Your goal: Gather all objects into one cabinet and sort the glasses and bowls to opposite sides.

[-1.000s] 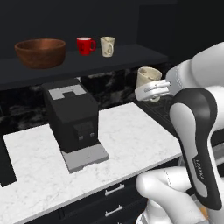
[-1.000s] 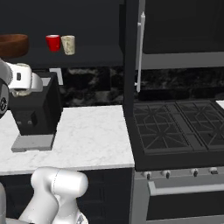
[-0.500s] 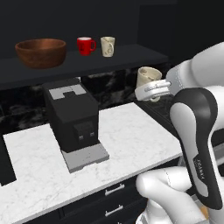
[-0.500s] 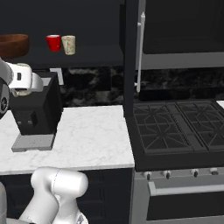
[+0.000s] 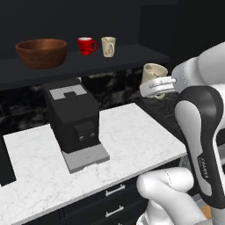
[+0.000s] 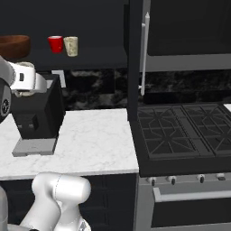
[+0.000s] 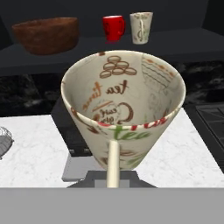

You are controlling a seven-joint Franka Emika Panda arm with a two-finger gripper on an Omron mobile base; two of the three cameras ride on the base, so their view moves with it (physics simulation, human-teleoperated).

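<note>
One mug in hand: cream mug with brown and green lettering, mouth facing the hand camera, handle running down toward the fingers.
Gripper: clamped shut on the cream mug at its handle side; mug carried in the air, tilted, above the right end of the marble counter.
Ahead and above the hand: cabinet shelf, dark, door swung open.
On shelf, straight ahead: second cream mug, upright; red mug just beside it, to its left.
On shelf, far left of hand: wooden bowl, well apart from both mugs.
Below the hand: black coffee machine on a grey base.
Right of hand: open cabinet door with white bar handle; stove beneath.
Task standing: my read is last mug to shelve; mugs right, bowl left already.
Risk 1: tilted mug rim catching the shelf edge on approach, twisting in the grip.
Risk 2: setting down too close and knocking the shelved cream mug into the red one.
Risk 3: grip on the handle side only, so slip if jolted.
</note>
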